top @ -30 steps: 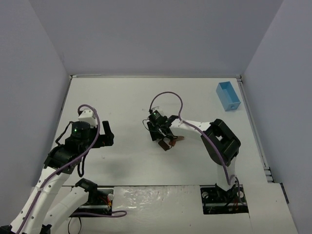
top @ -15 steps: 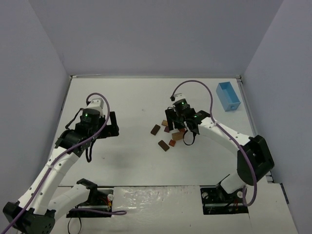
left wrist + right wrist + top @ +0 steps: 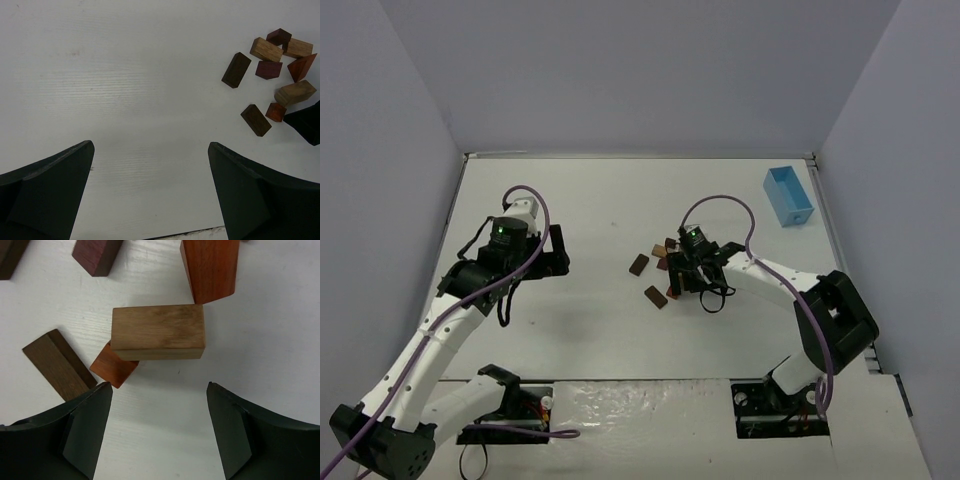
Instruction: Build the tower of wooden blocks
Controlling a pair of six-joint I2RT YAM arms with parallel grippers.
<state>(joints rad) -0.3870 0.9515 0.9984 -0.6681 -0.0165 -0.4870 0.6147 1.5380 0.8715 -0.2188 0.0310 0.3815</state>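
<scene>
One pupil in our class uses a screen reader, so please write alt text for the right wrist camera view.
The right gripper hangs open over a white table, a tan block lying flat just ahead of its dark fingers. A small reddish-brown block and a dark brown block lie beside it, with more blocks beyond.

Bare surface (image 3: 580, 200) spreads across the left and top of the overhead view. At centre the wood blocks (image 3: 639, 265) cluster, the right pincer (image 3: 693, 283) low beside them. A light blue box (image 3: 789, 197) blocks the upper right.
</scene>
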